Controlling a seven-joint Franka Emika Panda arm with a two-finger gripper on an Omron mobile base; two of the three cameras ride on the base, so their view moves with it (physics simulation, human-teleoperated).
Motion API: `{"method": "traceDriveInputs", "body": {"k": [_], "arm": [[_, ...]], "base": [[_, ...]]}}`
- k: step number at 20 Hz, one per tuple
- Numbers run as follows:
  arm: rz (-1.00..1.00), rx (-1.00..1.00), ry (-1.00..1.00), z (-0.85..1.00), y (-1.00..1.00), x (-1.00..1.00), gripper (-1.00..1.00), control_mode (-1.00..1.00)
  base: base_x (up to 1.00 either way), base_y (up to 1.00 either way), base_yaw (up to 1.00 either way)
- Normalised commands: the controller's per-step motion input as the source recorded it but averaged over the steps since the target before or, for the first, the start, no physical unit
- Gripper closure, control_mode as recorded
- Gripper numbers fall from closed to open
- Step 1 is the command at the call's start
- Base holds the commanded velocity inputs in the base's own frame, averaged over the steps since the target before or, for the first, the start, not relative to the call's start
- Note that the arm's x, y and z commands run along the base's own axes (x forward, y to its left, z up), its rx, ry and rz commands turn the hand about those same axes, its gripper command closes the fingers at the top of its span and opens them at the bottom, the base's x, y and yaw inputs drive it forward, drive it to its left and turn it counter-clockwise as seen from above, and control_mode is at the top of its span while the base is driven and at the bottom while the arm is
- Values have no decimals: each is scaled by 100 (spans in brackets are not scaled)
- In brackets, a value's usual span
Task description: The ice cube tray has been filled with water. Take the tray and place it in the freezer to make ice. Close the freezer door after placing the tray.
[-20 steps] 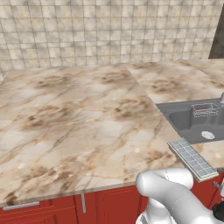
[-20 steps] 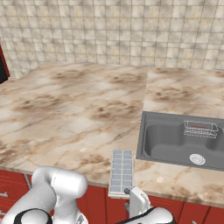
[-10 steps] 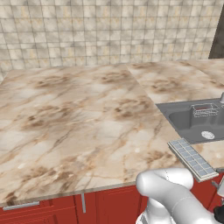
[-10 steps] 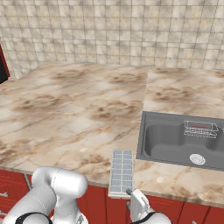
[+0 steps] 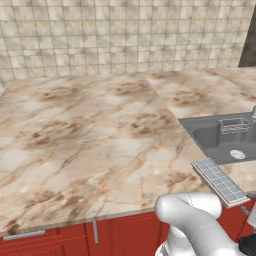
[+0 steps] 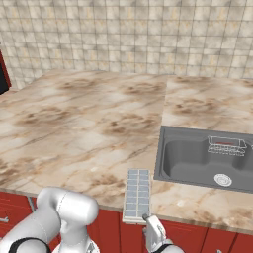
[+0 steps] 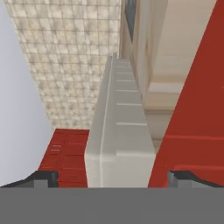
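Two dark fingertips (image 7: 43, 178) stand wide apart at the bottom of the hand view, and the near end of the ice cube tray (image 7: 119, 144) rises between them, seen from below as a long off-white slab running away from the camera. The claw (image 7: 113, 178) is spread to either side of that end; whether the fingers touch the tray cannot be told. In the right base view the claw (image 6: 154, 232) sits just below the counter's front edge, at the tray's near end, with its lower part cut off by the picture's border.

From the left base view the ice cube tray (image 5: 220, 181) lies flat at the front edge of the marble counter (image 5: 85, 145), its near end jutting a little past the edge, just in front of the grey sink (image 5: 220, 140). The cells show as a pale grey-blue grid; water in them is too fine to make out.

A wire basket (image 6: 226, 145) hangs at the sink's far wall. Red cabinets (image 5: 60, 240) run under the counter, partly hidden by the arm's white elbow. Beige tiled wall (image 6: 128, 37) backs the counter. A dark edge at the far left of the right base view is cut off and cannot be identified.
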Motion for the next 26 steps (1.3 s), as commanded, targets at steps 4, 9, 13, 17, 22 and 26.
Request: {"method": "traceDriveInputs", "body": {"k": [4,9,13,17,22,26], "arm": [[-15,-4,0,0,22,0,-100,-100],[-13,-2,0,0,11,3,-100,-100],[-11,0,0,0,0,8,-100,-100],[-9,0,0,0,0,10,-100,-100],[-8,0,0,0,0,10,-100,-100],[-7,0,0,0,0,3,-100,-100]], "base": [[0,0,0],[0,0,0],[0,0,0],[0,0,0],[0,0,0],[0,0,0]]}}
